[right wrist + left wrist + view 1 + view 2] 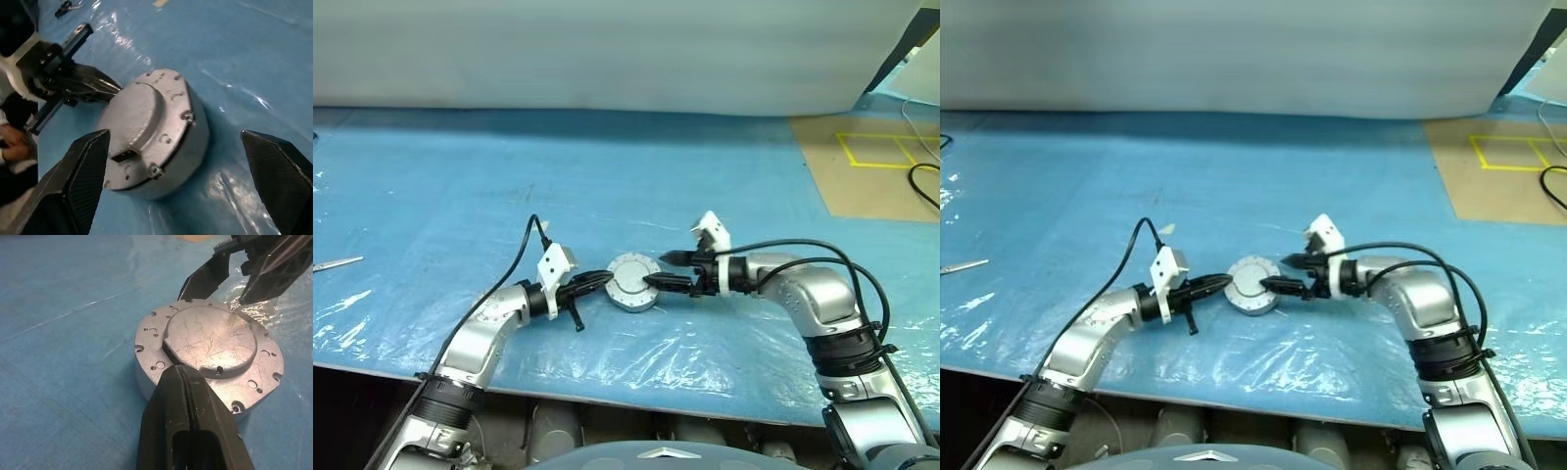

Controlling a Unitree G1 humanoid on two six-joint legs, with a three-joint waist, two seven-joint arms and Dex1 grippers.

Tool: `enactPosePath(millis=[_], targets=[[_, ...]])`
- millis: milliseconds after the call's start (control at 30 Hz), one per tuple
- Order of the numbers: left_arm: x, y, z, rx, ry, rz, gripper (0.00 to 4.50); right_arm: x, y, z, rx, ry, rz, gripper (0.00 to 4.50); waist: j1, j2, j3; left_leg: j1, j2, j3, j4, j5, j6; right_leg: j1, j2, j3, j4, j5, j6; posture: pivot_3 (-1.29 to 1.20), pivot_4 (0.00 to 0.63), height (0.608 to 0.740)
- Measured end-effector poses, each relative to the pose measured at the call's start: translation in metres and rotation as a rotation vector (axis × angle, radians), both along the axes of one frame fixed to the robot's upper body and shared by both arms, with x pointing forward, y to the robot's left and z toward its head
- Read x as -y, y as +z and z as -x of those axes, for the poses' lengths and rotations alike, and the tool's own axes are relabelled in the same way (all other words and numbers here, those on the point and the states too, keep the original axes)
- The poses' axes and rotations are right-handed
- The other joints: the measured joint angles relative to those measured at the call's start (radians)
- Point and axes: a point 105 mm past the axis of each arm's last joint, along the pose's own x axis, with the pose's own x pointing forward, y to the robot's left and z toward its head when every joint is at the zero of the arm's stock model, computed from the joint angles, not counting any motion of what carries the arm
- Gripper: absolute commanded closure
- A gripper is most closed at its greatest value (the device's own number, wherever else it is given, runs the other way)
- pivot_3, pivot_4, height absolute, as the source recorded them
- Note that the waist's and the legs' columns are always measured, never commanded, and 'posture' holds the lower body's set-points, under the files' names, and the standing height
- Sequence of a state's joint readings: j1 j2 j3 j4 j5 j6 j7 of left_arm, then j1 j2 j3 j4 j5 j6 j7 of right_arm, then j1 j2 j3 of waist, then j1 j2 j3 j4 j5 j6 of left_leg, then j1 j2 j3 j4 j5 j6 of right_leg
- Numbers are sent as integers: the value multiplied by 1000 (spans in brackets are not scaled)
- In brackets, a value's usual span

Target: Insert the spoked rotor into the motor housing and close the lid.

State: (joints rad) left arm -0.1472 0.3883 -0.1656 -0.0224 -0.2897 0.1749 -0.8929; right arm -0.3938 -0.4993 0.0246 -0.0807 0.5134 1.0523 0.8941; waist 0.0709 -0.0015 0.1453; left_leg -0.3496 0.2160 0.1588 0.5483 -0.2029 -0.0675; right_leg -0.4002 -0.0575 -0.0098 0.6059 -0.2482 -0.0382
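Now we see the motor housing (633,283) sitting on the blue plastic-covered table (460,196), between our two hands, with the lid (211,340) on top, plain grey face up. Our left hand (603,280) has its fingers pressed together, tips touching the lid's edge on the housing's left side. Our right hand (665,270) stands wide open at the housing's right side, gripping nothing. Scissors (335,264) lie far to the left.

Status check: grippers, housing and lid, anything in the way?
Left gripper shut, tips at lid edge. Right gripper open, beside motor housing. Lid on, plain face up. Nothing in the way.
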Motion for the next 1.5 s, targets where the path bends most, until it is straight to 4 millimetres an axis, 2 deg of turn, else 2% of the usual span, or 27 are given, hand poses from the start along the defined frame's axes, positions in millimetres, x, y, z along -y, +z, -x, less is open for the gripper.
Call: enactPosePath(millis=[100, 233, 467, 767, 867, 1033, 1200, 1500], targets=[[0, 0, 0, -2, 0, -1, 4500, 10, 1, -3, -96, -78, -72, 30, -1, 0, 0, 0, 0, 0, 0, 0, 0, 0, 0, 0, 1, 0, 0, 0, 150, 740], [0, 0, 0, -2, 1, -1, 4500, 14, -3, -2, -217, -137, -152, 30, 1, 0, 0, 0, 0, 0, 0, 0, 0, 0, 0, 0, 1, 0, 0, 0, 150, 740], [0, 1, 0, -2, 0, -1, 4500, -6, -13, 19, -346, -66, -206, 30, 3, 0, 0, 0, 0, 0, 0, 0, 0, 0, 0, 0, 1, 0, 0, 0, 150, 740], [0, 1, 0, -1, 1, -2, 4500, -19, -11, 22, -340, -49, -224, 30, 4, 0, 0, 0, 0, 0, 0, 0, 0, 0, 0, 0, 1, 0, 0, 0, 150, 740], [-1, 0, -1, -2, 3, -4, 4500, -22, -12, 21, -335, -60, -227, 572, 2, 0, 0, 0, 1, 0, 0, 0, 0, 0, 0, 0, 1, 0, 0, 0, 150, 740], [-5, -1, -2, -5, 16, -11, 4500, -24, -16, 19, -335, -86, -234, 2225, 0, 0, 0, 0, 1, 0, 0, 0, 0, 0, 0, -1, 1, 0, 0, 0, 150, 740], [-9, -2, -4, -9, 30, -20, 4500, -24, -13, 17, -319, -99, -256, 3374, 1, 0, 0, 1, 0, 0, 1, 0, 0, 1, 0, -1, 1, 0, 0, 0, 150, 740], [-9, -2, -4, -9, 31, -17, 4500, -24, -14, 17, -317, -99, -255, 3405, 1, 0, 0, 1, 0, 0, 1, 0, 0, 1, 0, 0, 1, 0, 0, 0, 150, 740]])
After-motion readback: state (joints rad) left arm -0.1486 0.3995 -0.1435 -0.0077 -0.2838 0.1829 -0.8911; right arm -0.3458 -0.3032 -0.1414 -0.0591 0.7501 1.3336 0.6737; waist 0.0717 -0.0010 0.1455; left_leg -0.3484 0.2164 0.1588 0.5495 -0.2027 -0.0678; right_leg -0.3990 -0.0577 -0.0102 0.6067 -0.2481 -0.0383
